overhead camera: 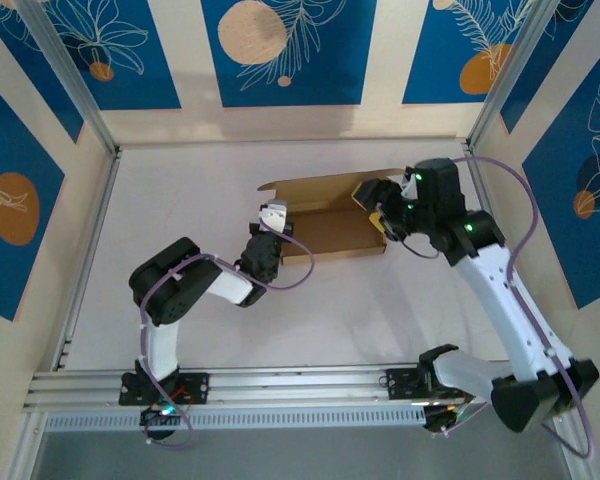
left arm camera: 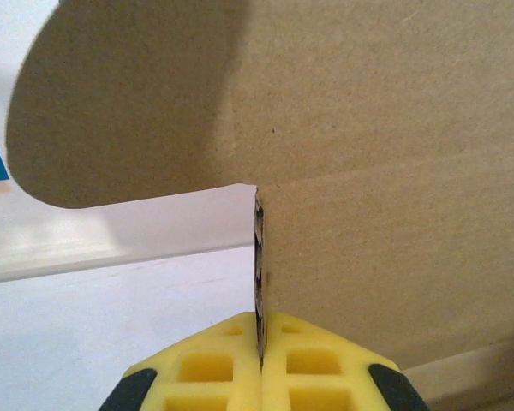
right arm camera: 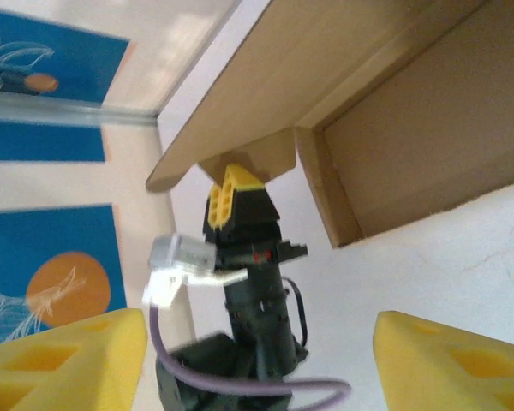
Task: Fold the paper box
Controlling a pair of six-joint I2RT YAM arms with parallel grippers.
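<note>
Left gripper: closed, yellow pads pressed together on a thin upright cardboard edge of the paper box.
Rounded tab: plain brown, curving out to the left just above that grip.
Right gripper: open, yellow pads wide apart with nothing between them; close to the box's right end.
Paper box: mid-table, slightly toward the far side, between the two grippers.
Box as container: shallow open tray, partly folded; floor panel flat on the table, long far wall raised.
Box interior: bare brown cardboard floor.
Box look: unmarked brown cardboard with sharp creases; seen low from the right wrist, one short side wall standing square to the floor.
Left gripper from the far side: yellow tips tucked under a small flap at the box's left end.
</note>
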